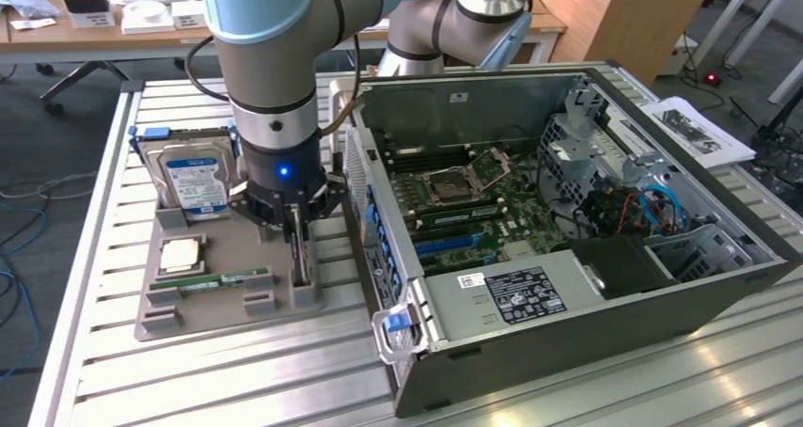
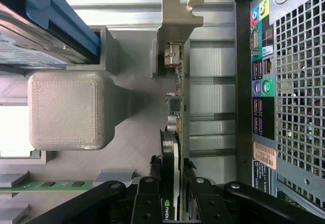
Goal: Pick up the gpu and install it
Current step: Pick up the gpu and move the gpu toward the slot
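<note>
**Grasp step: jaws on the gpu, card not yet lifted**

Gripper (image 1: pixel 297 222) points straight down over the grey parts tray (image 1: pixel 201 319). Jaws narrow, black fingers (image 2: pixel 147 201) pressed to both faces of the gpu (image 2: pixel 179 107). Card stands on edge in its tray slot, at the tray's side nearest the open computer case (image 1: pixel 565 295). Its metal bracket (image 2: pixel 175 21) is at the end away from the fingers.

On the tray too: hard drive (image 1: pixel 195 178) upright behind, green memory stick (image 1: pixel 213 281) standing on its long edge.

Judgement: pick-up in hand, install not begun. Freeing the card calls for a straight upward pull. The slot walls hug it, and the case's rear panel (image 2: pixel 294 82) is just beside.
</note>
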